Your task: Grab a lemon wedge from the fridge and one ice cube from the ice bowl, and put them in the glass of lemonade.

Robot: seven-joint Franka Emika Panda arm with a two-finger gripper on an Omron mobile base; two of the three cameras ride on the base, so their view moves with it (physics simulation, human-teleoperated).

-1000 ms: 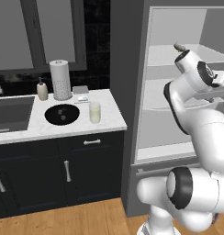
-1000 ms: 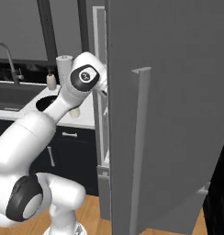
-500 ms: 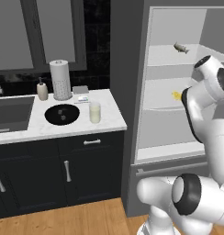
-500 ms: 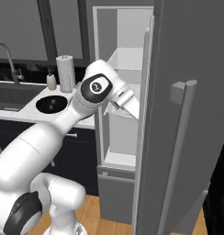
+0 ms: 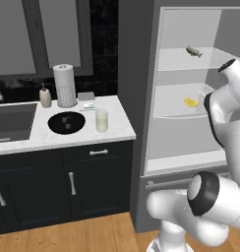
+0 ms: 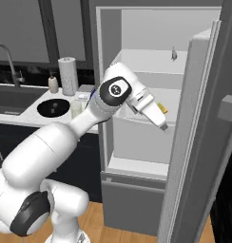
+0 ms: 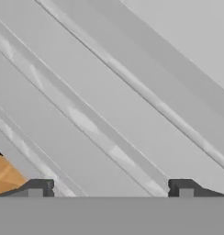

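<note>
The fridge [image 5: 135, 74] stands open, its door [image 6: 199, 156] swung out to the right. On its middle white shelf lies the lemon wedge [image 5: 191, 102], small and yellow, also seen just behind my hand [image 6: 162, 108]. My gripper [image 6: 163, 126] hangs in front of the shelves a little below the wedge, pointing down and right. Its fingertips [image 7: 40, 187] stand far apart with nothing between them, so it is open. The glass of lemonade [image 5: 102, 120] stands on the white counter beside the black ice bowl [image 5: 66, 122]. What lies inside the bowl is too small to tell.
A small grey fish [image 5: 193, 50] lies on the top shelf. A paper-towel roll [image 5: 64, 85], a soap bottle [image 5: 45, 96] and the sink [image 5: 11, 120] line the counter's back and left. The door's bar handle [image 6: 229, 107] juts out at the right. Dark drawers sit below the counter.
The fridge door has swung much wider open. My hand has moved right and down across the front of the shelves, still open.
</note>
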